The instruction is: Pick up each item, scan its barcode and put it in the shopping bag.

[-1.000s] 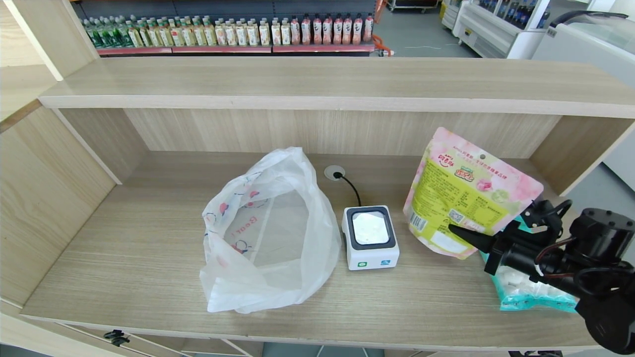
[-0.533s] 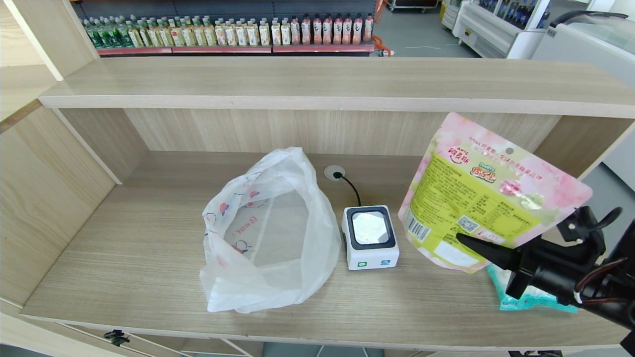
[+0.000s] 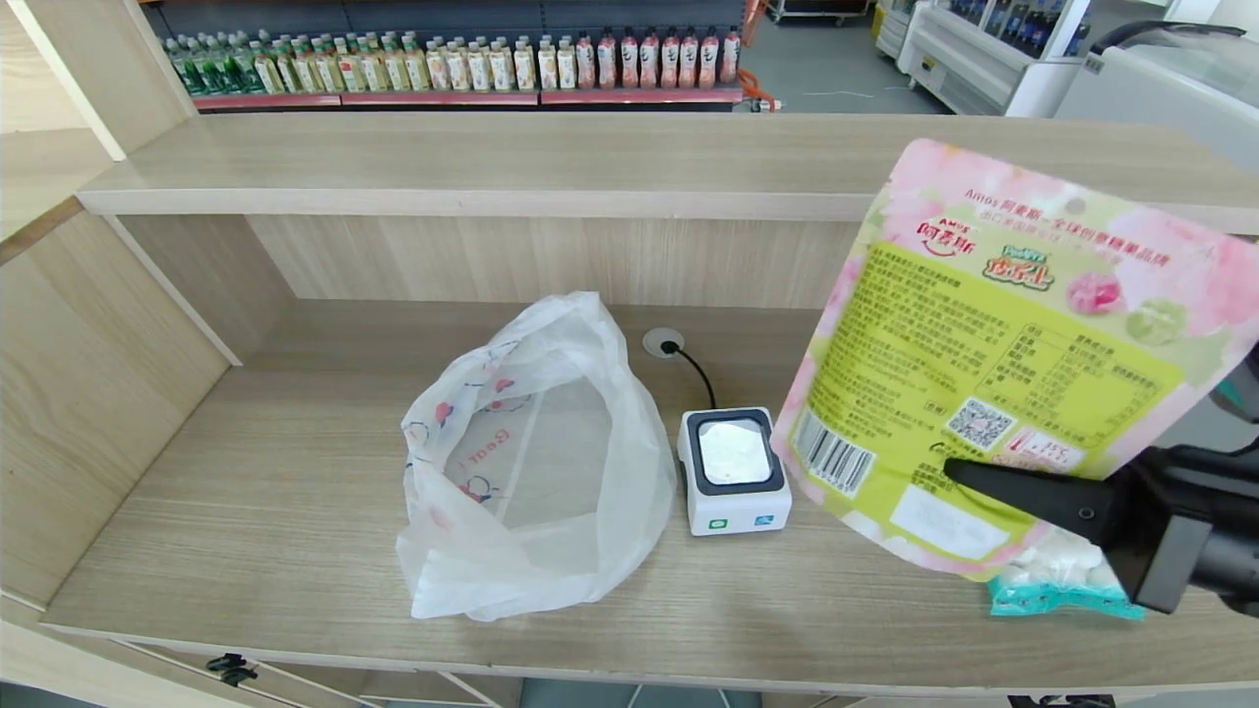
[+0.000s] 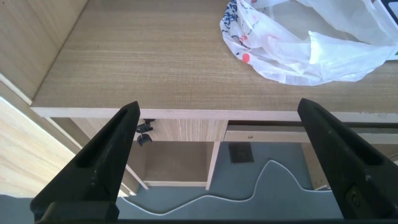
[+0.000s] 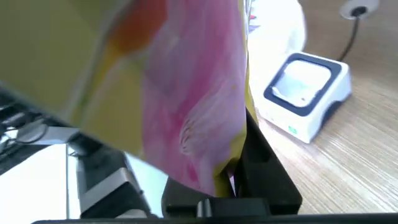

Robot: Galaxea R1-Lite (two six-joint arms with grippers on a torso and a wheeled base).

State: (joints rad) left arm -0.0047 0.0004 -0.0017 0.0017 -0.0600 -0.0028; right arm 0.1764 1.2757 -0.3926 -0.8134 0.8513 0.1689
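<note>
My right gripper [image 3: 969, 475] is shut on the lower edge of a pink and yellow-green snack pouch [image 3: 1013, 344], held high above the counter's right side with its barcode at the lower left corner. In the right wrist view the pouch [image 5: 186, 93] hangs close in front, clamped in my gripper [image 5: 233, 177]. The white scanner [image 3: 733, 470] with a dark-framed window sits mid-counter, also seen as the scanner [image 5: 305, 93]. The open white shopping bag [image 3: 531, 462] lies left of it. My left gripper [image 4: 217, 162] is open below the counter's front edge, near the bag [image 4: 305, 37].
A teal packet of white pieces [image 3: 1057, 580] lies on the counter under the pouch. The scanner's black cable [image 3: 693, 369] runs to a grommet at the back. A wooden shelf [image 3: 629, 162] overhangs the counter; side walls close it in.
My right gripper has lifted the pouch up off the counter, toward the camera. Bag, scanner and left arm are unchanged.
</note>
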